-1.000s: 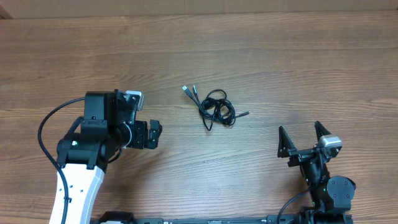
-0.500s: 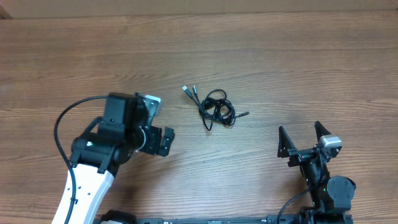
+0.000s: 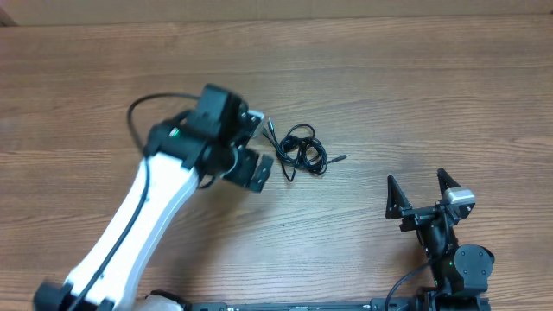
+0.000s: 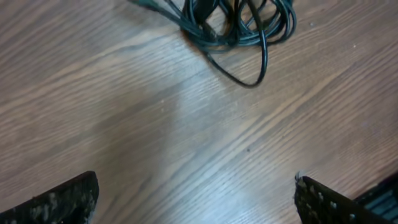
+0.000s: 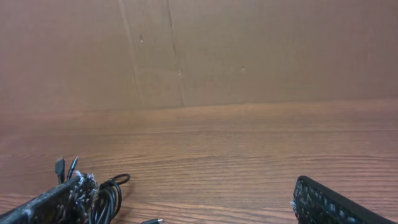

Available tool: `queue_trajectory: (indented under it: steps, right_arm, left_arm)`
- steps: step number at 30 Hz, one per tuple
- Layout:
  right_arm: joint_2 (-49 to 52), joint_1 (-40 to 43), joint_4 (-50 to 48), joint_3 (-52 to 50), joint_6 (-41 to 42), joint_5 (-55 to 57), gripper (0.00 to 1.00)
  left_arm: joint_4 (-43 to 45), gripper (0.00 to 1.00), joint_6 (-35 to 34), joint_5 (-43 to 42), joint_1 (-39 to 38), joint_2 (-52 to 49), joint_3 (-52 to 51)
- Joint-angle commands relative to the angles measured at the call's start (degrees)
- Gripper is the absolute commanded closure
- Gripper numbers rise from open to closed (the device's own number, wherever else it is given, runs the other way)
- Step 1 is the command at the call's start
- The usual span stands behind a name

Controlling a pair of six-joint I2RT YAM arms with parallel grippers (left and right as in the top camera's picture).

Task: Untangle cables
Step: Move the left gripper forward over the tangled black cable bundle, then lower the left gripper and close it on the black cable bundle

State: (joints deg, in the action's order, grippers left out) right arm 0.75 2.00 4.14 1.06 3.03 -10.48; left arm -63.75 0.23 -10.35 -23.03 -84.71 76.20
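Reaching the cables (image 3: 301, 152) is judged the step in hand. They lie bunched near the middle of the table (image 3: 415, 78), untouched. The left gripper (image 3: 256, 170), jaws spread wide, is held at their 8 o'clock. The right gripper (image 3: 417, 186), also spread, is parked at 4 o'clock. Next, one outer loop should be pinched. Bare surface is left all round, and the edges are well apart.

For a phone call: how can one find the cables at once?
Start at the wooden table; near its middle, right of the open left gripper, lies one small bundle. The cables are thin black loops with plug ends, thinner than the arm's wire.
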Motion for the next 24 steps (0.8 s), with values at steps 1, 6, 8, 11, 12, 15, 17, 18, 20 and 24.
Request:
queue_trajectory:
  steps: [1, 6, 8, 11, 12, 15, 17, 18, 20, 24]
  right_arm:
    - [-0.6, 0.3, -0.2, -0.6, 0.2, 0.3, 0.00]
    - [-0.6, 0.3, -0.2, -0.6, 0.2, 0.3, 0.00]
    - [-0.6, 0.3, -0.2, -0.6, 0.2, 0.3, 0.00]
    - [-0.6, 0.3, -0.2, -0.6, 0.2, 0.3, 0.00]
    - [-0.6, 0.3, -0.2, -0.6, 0.2, 0.3, 0.00]
    - [-0.6, 0.3, -0.2, -0.6, 0.2, 0.3, 0.00]
    - [-0.6, 0.3, -0.2, -0.6, 0.2, 0.3, 0.00]
    - [-0.6, 0.3, -0.2, -0.6, 0.2, 0.3, 0.00]
    - [-0.6, 0.3, -0.2, -0.6, 0.2, 0.3, 0.00]
    - [-0.6, 0.3, -0.2, -0.6, 0.2, 0.3, 0.00]
  left_arm:
    - [-1.7, 0.00, 1.1, 1.2, -1.5, -8.4, 8.1]
    - [-2.6, 0.00, 0.6, 0.8, -1.6, -16.8, 15.3]
    - [-2.4, 0.00, -0.8, -0.3, -1.6, -19.0, 16.7]
    - [-1.0, 0.00, -3.6, -0.4, -1.6, -21.7, 17.3]
    - [-0.3, 0.00, -4.6, -0.5, -1.6, -22.6, 17.3]
    - [1.7, 0.01, -7.1, -0.7, -1.6, -24.9, 17.3]
    - [3.2, 0.00, -9.1, -1.5, -1.6, -26.4, 17.3]
    - [3.6, 0.00, -10.4, -2.0, -1.6, -27.3, 17.3]
    - [3.4, 0.00, -10.8, -1.9, -1.6, -29.5, 17.3]
    - [2.5, 0.00, -14.5, -1.9, -1.6, -32.7, 17.3]
